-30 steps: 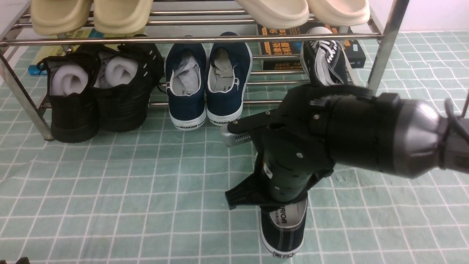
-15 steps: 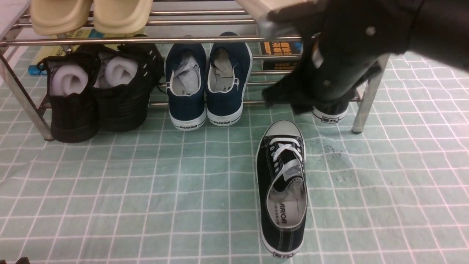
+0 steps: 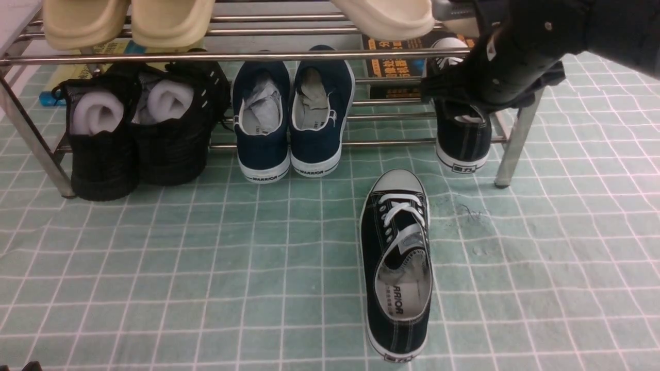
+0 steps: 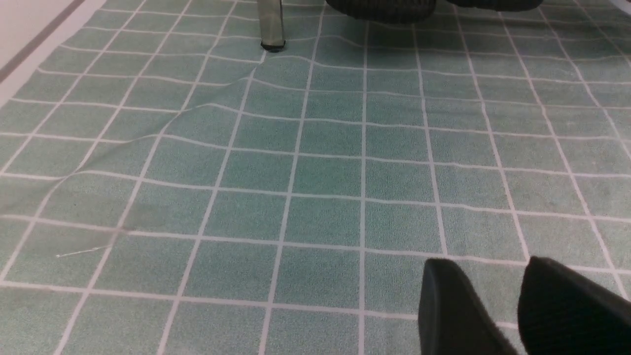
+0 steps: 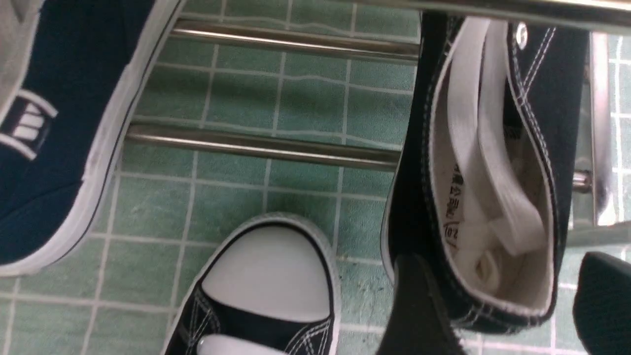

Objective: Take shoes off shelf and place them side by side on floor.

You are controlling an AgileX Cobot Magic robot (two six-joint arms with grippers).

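One black canvas sneaker (image 3: 397,268) lies on the green gridded floor (image 3: 206,268), toe cap toward the shelf (image 3: 258,55). Its toe cap (image 5: 268,268) shows in the right wrist view. The other sneaker (image 3: 462,139) rests on the shelf's lower tier at the right, heel toward me. My right gripper (image 3: 479,98) hangs open just above that heel. In the right wrist view its fingers (image 5: 411,296) stand on either side of the sneaker's heel (image 5: 493,197) without touching it. My left gripper (image 4: 508,281) is open over bare floor (image 4: 296,172), holding nothing.
Navy WARRIOR sneakers (image 3: 291,118) and black mesh shoes (image 3: 139,134) fill the lower tier to the left. Cream slippers (image 3: 129,20) sit on the upper tier. Boxes (image 3: 397,67) lie behind the rack. The shelf's right leg (image 3: 515,139) stands beside the shelved sneaker.
My right arm has lifted away from the sneaker on the floor and swung back to the shelf, ending over the second sneaker's heel. The floor sneaker stays where it was left.
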